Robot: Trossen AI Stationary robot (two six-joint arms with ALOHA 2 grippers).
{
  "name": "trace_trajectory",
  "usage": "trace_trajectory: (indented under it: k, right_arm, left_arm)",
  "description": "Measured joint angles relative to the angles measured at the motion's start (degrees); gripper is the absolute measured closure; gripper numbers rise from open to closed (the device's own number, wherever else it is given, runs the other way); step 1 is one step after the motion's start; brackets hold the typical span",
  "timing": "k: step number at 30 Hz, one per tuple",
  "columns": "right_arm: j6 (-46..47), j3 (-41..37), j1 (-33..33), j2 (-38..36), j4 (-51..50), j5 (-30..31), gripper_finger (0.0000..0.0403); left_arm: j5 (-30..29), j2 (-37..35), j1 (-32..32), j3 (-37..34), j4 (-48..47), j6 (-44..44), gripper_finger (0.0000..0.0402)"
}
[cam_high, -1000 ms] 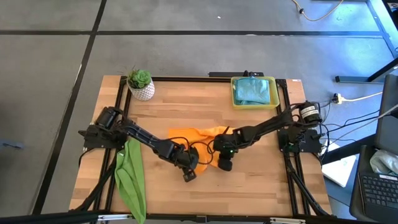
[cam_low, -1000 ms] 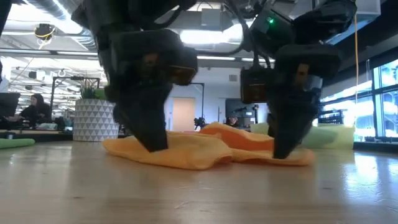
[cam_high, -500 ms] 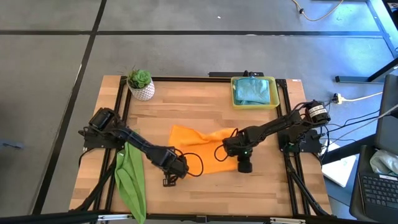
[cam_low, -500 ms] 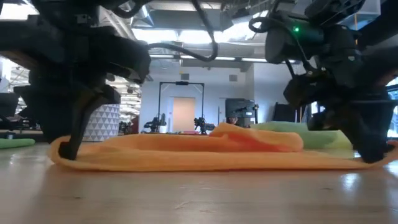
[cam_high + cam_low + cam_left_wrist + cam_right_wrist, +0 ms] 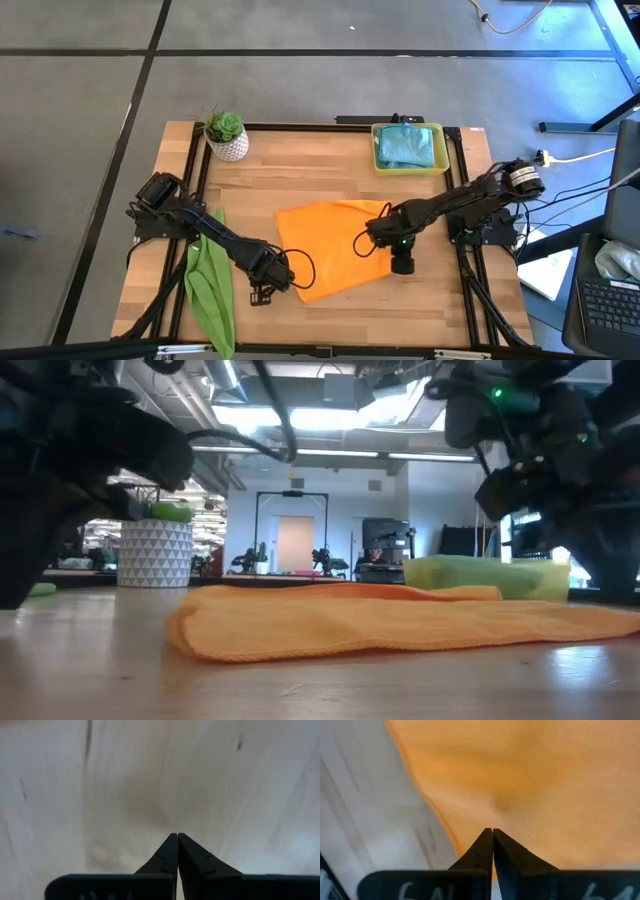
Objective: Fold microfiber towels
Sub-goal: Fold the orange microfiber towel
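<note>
The orange towel (image 5: 335,248) lies spread flat on the middle of the wooden table; it also shows in the low view (image 5: 400,625). My left gripper (image 5: 262,293) is shut and empty over bare wood (image 5: 165,785), just left of the towel's near left corner. My right gripper (image 5: 402,265) is shut at the towel's right edge, with orange cloth (image 5: 545,780) under and ahead of its fingertips. A lime green towel (image 5: 208,290) lies bunched lengthwise along the left edge. Teal towels (image 5: 407,146) lie in the yellow tray. My right gripper's shut fingers (image 5: 485,847) point down over the orange towel close to its right edge (image 5: 437,815). No cloth shows between the tips, and I cannot tell whether they touch the towel. The towel lies flat on the table there.
A yellow tray (image 5: 378,160) stands at the far right. A potted plant in a white pot (image 5: 226,135) stands at the far left. Bare wood lies along the near edge (image 5: 340,325) and between the towel and the far edge.
The grippers have drawn apart, my left toward the table's left and near edges, my right toward the right edge. The orange towel, bunched between them before, has been pulled out flat. My left gripper has come off the towel's left end and stands beside it.
</note>
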Motion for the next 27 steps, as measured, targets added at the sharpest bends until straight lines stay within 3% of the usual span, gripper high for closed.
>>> trace_trajectory:
  k: [7,11,14,16,18,24,27]
  right_arm:
    - [0.4,-0.1,0.0,-7.9,-2.2,3.3,0.0387]
    - [1.6,0.0,-0.4,-10.4,-1.3,18.4,0.0387]
    - [3.1,0.0,-1.2,-10.2,2.0,32.3,0.0386]
    - [3.3,0.1,-2.7,-9.9,4.3,36.2,0.0386]
    - [3.5,0.1,-5.0,-9.4,7.9,34.7,0.0386]
    - [10.7,0.1,-15.2,-4.5,19.7,11.7,0.0386]
    - [15.5,0.2,-19.2,-1.3,21.4,5.7,0.0386]
  left_arm:
    - [1.1,-2.0,-0.7,0.1,0.1,-5.6,0.0400]
    - [-4.1,-5.6,0.3,0.1,0.8,-8.6,0.0399]
    - [-13.3,-8.4,1.4,0.2,1.0,-13.4,0.0401]
    - [-18.3,-9.3,2.5,0.2,2.7,-17.4,0.0400]
    - [-20.8,-9.7,3.3,0.2,5.3,-19.8,0.0398]
    - [-20.7,-9.7,5.3,0.3,17.2,-20.7,0.0401]
    - [-22.7,-10.2,5.1,0.3,16.7,-22.6,0.0401]
